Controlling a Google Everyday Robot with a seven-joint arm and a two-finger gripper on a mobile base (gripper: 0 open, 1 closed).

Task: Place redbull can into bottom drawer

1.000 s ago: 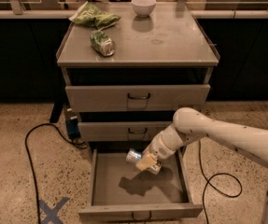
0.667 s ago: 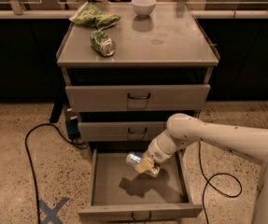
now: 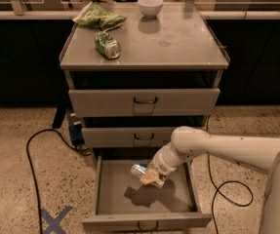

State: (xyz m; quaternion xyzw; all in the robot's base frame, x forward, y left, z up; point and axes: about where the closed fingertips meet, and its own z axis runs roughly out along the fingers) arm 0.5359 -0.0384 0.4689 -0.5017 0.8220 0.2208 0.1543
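The redbull can (image 3: 140, 170) is a slim silver and blue can held lying sideways in my gripper (image 3: 150, 176). The gripper is shut on it, just above the grey floor of the bottom drawer (image 3: 115, 201), which is pulled out. The can hangs over the drawer's middle and its shadow falls on the floor below. My white arm (image 3: 217, 147) reaches in from the right, across the drawer's right wall.
Two shallower drawers (image 3: 144, 102) sit above, closed. On the cabinet top lie a green can (image 3: 107, 45), a green chip bag (image 3: 98, 16) and a white bowl (image 3: 150, 6). Black cables (image 3: 32, 155) run on the floor at both sides. A blue tape cross (image 3: 54, 220) marks the floor.
The arm and the can have shifted a little to the left and slightly lower over the open drawer. The grip on the can is unchanged.
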